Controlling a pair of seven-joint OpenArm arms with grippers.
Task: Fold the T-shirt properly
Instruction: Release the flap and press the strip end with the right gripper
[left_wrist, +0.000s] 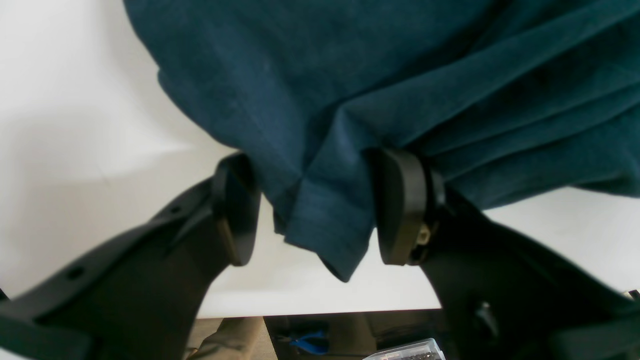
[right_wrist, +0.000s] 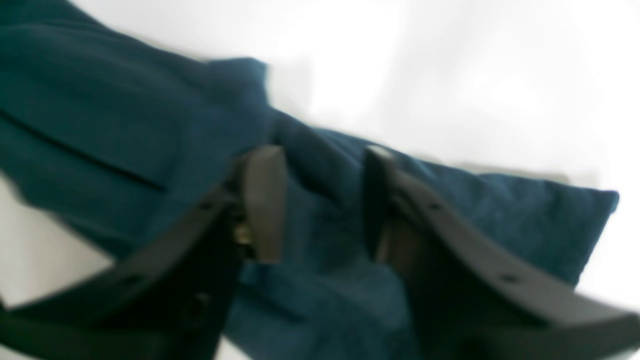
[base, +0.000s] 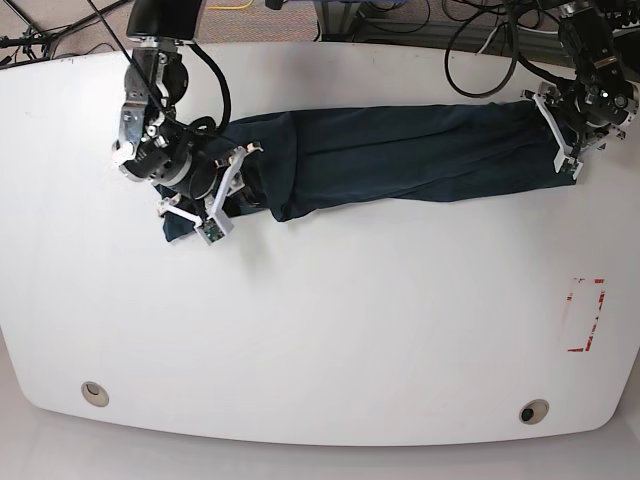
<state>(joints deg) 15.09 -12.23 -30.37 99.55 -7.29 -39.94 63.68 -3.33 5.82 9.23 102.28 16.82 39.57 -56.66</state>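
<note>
Base view shows you the T-shirt (base: 400, 155) lying as a long, bunched strip across the far part of the white bench (base: 330, 330). It runs from one arm to the other.

Your right gripper (base: 215, 195) sits at the strip's end on the left of this view. Look at the right wrist view – its two fingers (right_wrist: 265, 200) stand apart with dark cloth bunched between them. That picture is blurry, so you cannot tell if the fingers pinch the cloth or only sit around it.

Your left gripper (base: 565, 140) sits at the other end of the strip, near the bench's far edge. In the left wrist view its fingers (left_wrist: 400, 205) are partly closed, and a hemmed corner of the shirt (left_wrist: 325, 220) hangs down between them. The fingers pinch the cloth – so this gripper is holding, not released.

A red-outlined mark (base: 585, 315) is on the bench near its right side, well apart from the shirt. Black cables (base: 480, 50) lie past the far edge of the bench.
</note>
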